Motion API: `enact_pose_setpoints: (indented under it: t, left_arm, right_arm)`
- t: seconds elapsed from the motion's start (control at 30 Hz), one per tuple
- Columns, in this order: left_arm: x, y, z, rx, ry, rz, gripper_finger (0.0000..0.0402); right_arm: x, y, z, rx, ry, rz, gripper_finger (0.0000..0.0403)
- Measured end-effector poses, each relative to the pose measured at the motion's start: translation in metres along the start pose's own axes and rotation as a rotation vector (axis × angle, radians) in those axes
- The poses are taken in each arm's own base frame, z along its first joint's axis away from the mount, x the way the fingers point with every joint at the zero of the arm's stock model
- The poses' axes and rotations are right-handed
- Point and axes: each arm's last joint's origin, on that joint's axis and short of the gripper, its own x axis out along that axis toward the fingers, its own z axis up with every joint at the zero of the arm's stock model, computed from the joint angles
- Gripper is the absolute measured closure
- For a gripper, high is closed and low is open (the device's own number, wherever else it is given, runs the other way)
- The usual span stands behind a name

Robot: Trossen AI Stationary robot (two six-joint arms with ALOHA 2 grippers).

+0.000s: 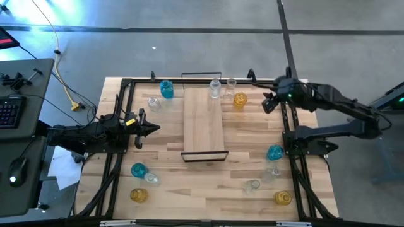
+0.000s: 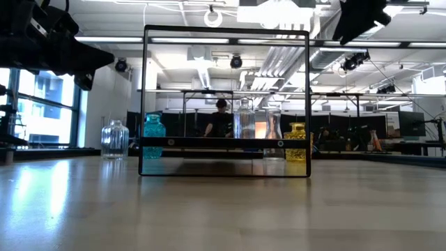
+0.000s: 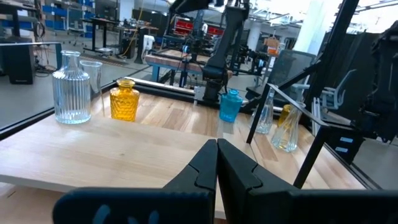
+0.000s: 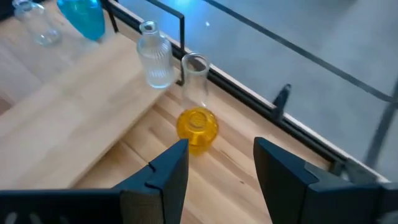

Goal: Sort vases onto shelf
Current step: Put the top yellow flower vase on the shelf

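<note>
While left jaws sat closed, empty, beside the shelf; right jaws gaped, empty, above an amber vase.

Vases glossy glass, some ribbed; shelf matt light wood, black metal frame.
</note>
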Motion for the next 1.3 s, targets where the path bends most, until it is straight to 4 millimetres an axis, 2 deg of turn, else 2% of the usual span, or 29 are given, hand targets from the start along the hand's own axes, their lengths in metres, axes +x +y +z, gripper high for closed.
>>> enact_pose_setpoints:
  t: [0.23, 0.4, 0.47, 0.83, 1.13, 1.3]
  left_arm:
    - [0.000, 0.000, 0.000, 0.000, 0.000, 0.000, 0.0401]
    - [0.000, 0.000, 0.000, 0.000, 0.000, 0.001, 0.0401]
    - [0.000, 0.000, 0.000, 0.000, 0.000, 0.001, 0.0401]
    - [0.000, 0.000, 0.000, -0.001, -0.003, 0.015, 0.0401]
    - [0.000, 0.002, 0.001, 0.026, -0.018, 0.059, 0.0401]
    - [0.000, 0.003, 0.002, -0.005, -0.038, 0.117, 0.0401]
  right_arm:
    - [0.035, 0.002, -0.035, -0.063, -0.007, 0.016, 0.0240]
    - [0.049, 0.003, -0.044, -0.216, 0.005, -0.019, 0.0240]
    - [0.051, 0.004, -0.041, -0.266, -0.023, -0.027, 0.0240]
    - [0.053, 0.010, -0.025, -0.244, -0.157, -0.022, 0.0240]
    - [0.055, 0.012, -0.016, -0.322, -0.237, -0.114, 0.0240]
    - [0.057, 0.014, -0.012, -0.264, -0.272, -0.132, 0.0240]
